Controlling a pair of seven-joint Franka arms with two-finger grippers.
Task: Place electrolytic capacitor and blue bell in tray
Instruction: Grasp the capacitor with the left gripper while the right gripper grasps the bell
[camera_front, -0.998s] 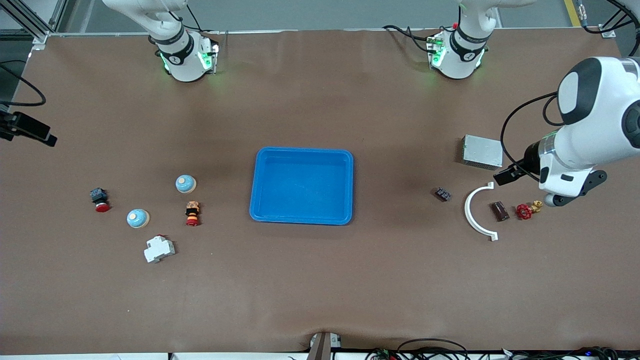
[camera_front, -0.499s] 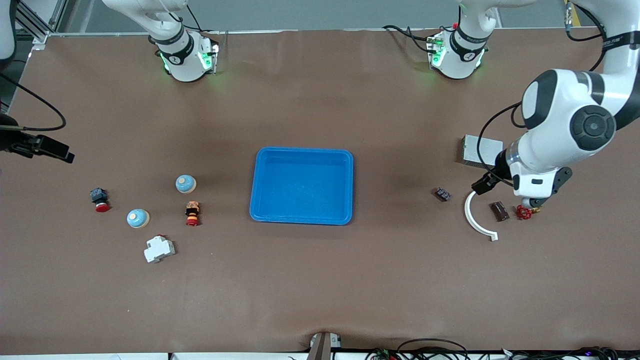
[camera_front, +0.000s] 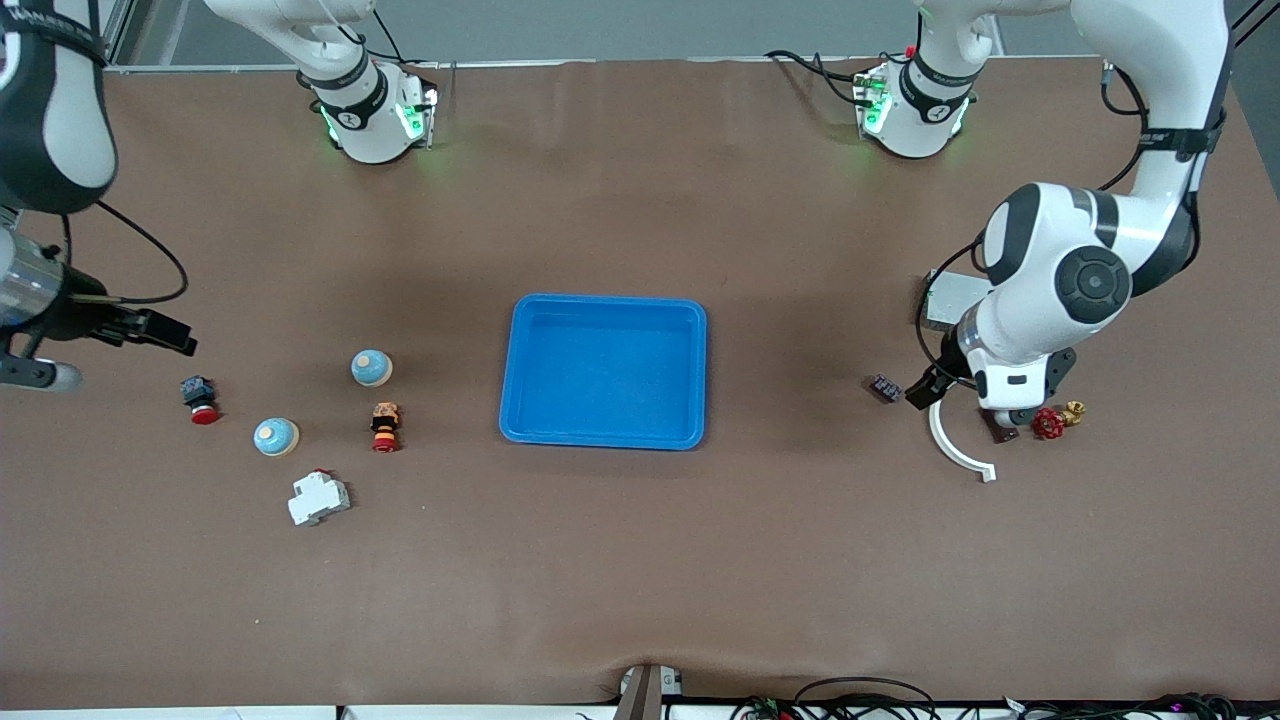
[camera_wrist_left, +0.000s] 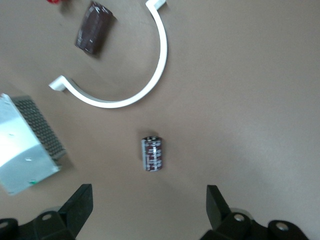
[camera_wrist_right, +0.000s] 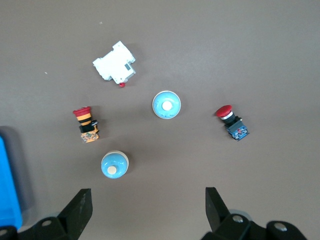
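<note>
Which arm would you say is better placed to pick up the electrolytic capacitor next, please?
The left arm, I would judge: its left gripper hangs open over the electrolytic capacitor beside the white curved piece. The right gripper is over the blue bells.

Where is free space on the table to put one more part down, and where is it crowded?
Free: the brown table strip nearer the front camera than the tray. Crowded: around the two blue bells, and around the white arc.
</note>
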